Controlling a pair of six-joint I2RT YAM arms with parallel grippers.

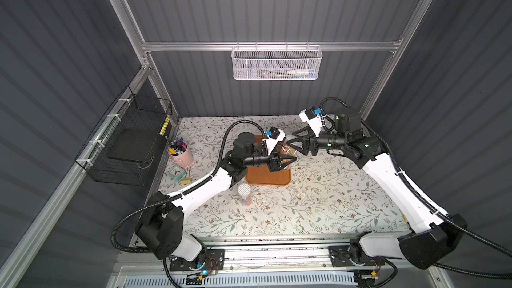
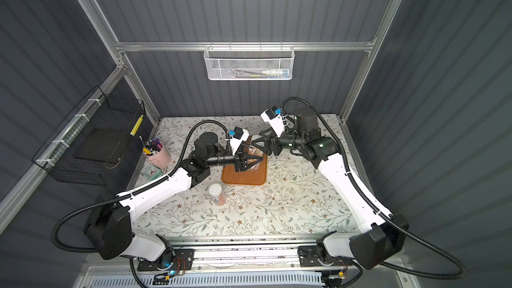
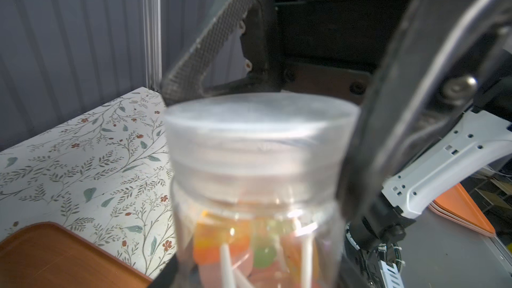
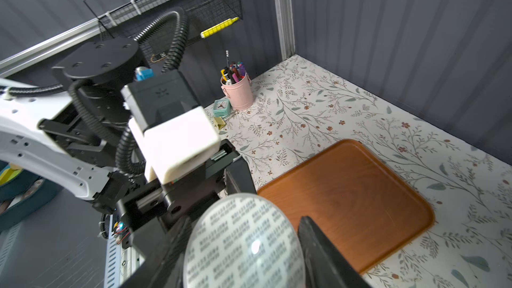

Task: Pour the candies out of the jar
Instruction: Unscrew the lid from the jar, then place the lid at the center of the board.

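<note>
Clear jar (image 3: pixel 188 217), frosted lid (image 3: pixel 260 134), orange candies (image 3: pixel 213 241) inside

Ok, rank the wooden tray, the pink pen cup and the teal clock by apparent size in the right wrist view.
1. wooden tray: largest by far, though also nearest the camera.
2. pink pen cup.
3. teal clock: smallest; it stands beside the cup, so that comparison is fair.

Dim surroundings, bright tabletop (image 1: pixel 318 203), soft shadows, jar lid (image 3: pixel 260 123) blurred (very close), edges bowed
</note>
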